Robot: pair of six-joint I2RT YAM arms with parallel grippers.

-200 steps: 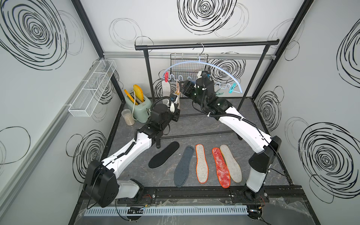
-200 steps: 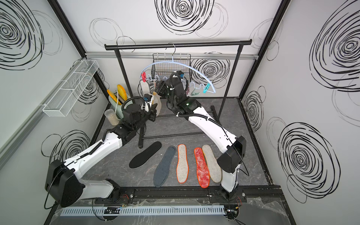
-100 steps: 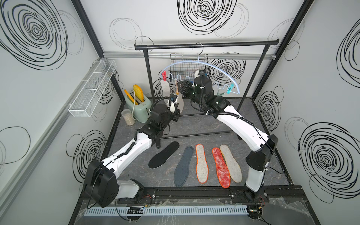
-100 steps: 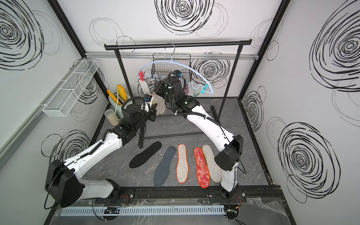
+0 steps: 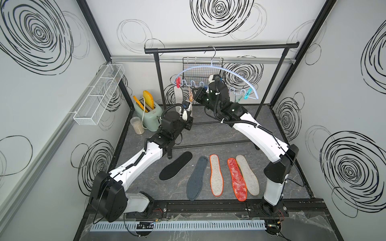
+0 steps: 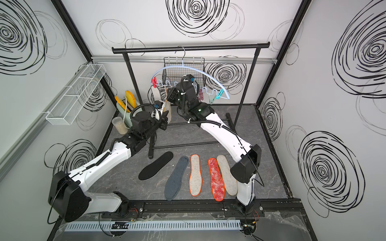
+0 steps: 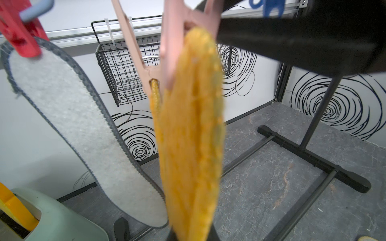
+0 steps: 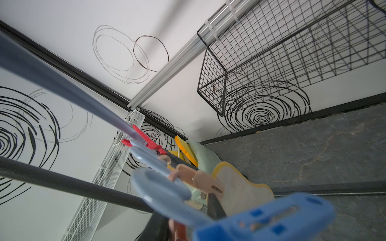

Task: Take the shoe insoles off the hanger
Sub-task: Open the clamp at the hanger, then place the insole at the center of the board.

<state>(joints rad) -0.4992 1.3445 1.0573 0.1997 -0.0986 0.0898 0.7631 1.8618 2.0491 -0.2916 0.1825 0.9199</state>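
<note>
Clock directions are read in the top views, with 12 o'clock at the back wall.

The hanger [image 5: 229, 72] is hooked on the black garment rail [image 5: 250, 46] at 12 o'clock. Two shoe insoles are clipped to its 9 o'clock half. A grey-edged insole [image 7: 62, 100] is held by the red peg [image 7: 20, 39] at the end. An orange-yellow insole [image 7: 192, 135] is held by the pink peg [image 7: 173, 41] just beside it, toward 3 o'clock.

The left gripper [image 5: 189, 115] is closed on the lower end of the orange-yellow insole, which hangs upright from its peg.

The right gripper [image 5: 195, 96] is placed at the pink peg from the 3 o'clock side, and one black finger [image 7: 271, 39] lies against the peg's handle. Whether its jaws are closed on the peg cannot be told.

Five insoles are laid flat in a row at 6 o'clock. From 9 toward 3 o'clock they are black [image 5: 176, 165], dark grey-blue [image 5: 197, 178], white orange-edged [image 5: 216, 175], mottled red [image 5: 237, 179] and beige felt [image 5: 247, 175]. The last two touch along their edges.
</note>
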